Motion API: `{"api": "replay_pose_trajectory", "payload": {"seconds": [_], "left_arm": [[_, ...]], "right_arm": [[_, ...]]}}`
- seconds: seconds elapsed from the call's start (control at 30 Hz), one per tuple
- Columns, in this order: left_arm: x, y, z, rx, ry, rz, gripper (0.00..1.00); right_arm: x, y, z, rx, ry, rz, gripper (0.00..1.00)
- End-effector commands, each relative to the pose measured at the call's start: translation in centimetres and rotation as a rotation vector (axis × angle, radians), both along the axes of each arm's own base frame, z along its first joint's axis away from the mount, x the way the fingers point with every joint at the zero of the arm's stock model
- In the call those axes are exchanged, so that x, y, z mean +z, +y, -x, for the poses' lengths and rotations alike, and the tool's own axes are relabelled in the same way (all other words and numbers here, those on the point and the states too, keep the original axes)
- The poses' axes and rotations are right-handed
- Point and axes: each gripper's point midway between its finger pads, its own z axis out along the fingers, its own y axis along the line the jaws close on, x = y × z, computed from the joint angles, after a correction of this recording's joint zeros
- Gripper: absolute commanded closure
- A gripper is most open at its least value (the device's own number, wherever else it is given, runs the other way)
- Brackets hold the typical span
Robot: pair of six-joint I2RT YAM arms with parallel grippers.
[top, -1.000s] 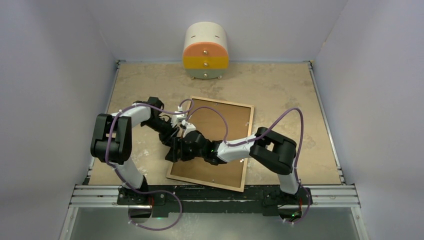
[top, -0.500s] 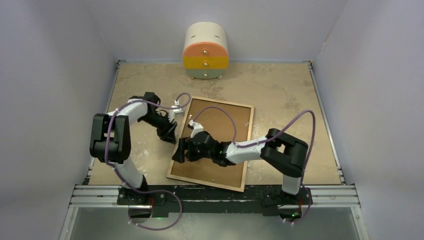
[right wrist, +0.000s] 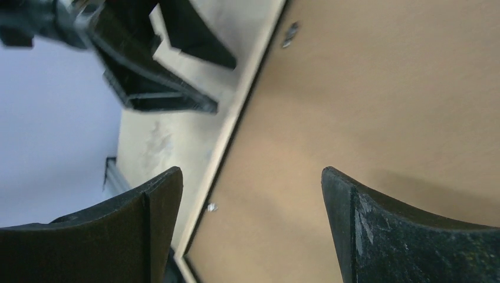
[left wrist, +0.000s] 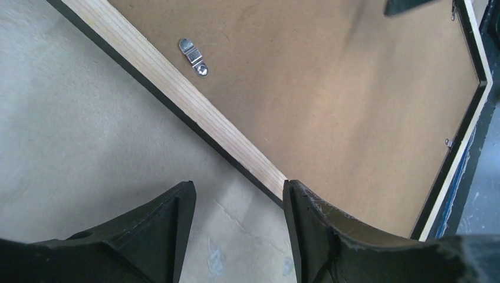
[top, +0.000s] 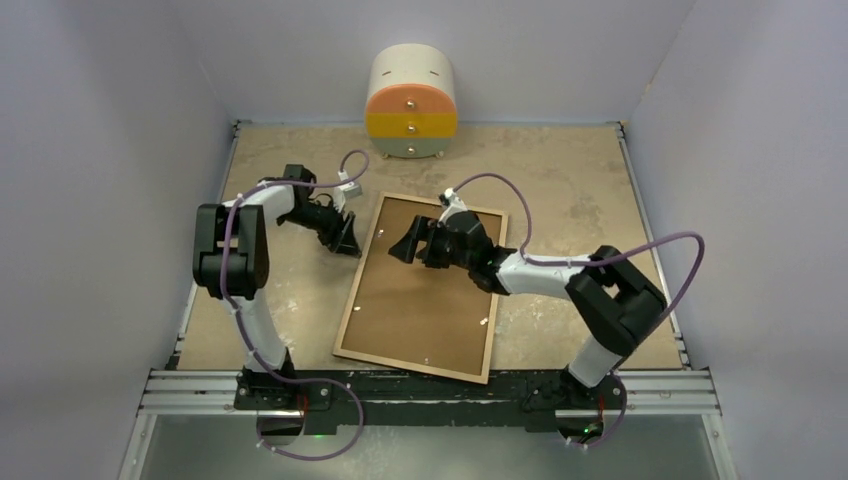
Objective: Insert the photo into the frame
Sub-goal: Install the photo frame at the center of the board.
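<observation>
Table (top: 560,190): one mottled beige top, walled in on three sides by pale panels.
Frame (top: 412,366): one, laid face down at the middle of the table. Its light wooden back is turned up. The long sides run from 6 o'clock to just past 12, and the near short side is set close to the arm bases.
Backing board (top: 420,300): one plain brown sheet, seated inside the frame and filling it.
Arms: two, each trailed by one purple cable. The right forearm is stretched across the frame's right rail at about 2 o'clock, so part of that rail is covered.
Chest of drawers (top: 411,105): one small rounded unit, set against the back wall at 12 o'clock, well apart from the frame. Three drawer fronts are counted: orange, yellow and pale.
Right gripper (right wrist: 250,174): held above the board towards its 12 o'clock end. The jaws are spread wide and nothing is gripped. That part of the board is hidden from the top camera.
Left gripper (left wrist: 236,191): held over bare table just beside the frame's left rail, at about 10 o'clock. The jaws are parted and nothing is held.
Metal clips (left wrist: 194,56): one is seen sharply by the left rail. Two are counted along that rail in the right wrist view.
</observation>
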Motion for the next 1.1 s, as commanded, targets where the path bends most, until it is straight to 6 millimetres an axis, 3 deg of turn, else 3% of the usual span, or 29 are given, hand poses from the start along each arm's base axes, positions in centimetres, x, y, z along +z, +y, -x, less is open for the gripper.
{"api": "replay_pose_trajectory", "payload": {"seconds": [0.0,0.1,0.27,0.47,1.07], "left_arm": [[0.3,-1.9,-1.6,0.027,0.011,0.083,0.43],[-0.2,-2.2,-1.6,0.024,0.022,0.089,0.53],[-1.2,-2.2,-0.8,0.015,0.039,0.089,0.65],[-1.9,-2.2,0.3,0.005,0.058,0.094,0.67],[-2.4,-2.2,1.1,-0.012,0.063,0.102,0.69]], "right_arm": [[0.2,0.6,-3.5,0.026,-0.019,-0.004,0.12],[-0.6,1.6,-5.9,0.038,-0.007,-0.001,0.15],[-3.0,4.4,-7.9,0.092,0.035,-0.005,0.21],[-4.1,6.2,-9.4,0.100,0.050,-0.035,0.23],[-5.9,8.0,-9.6,0.128,0.102,-0.076,0.26]]}}
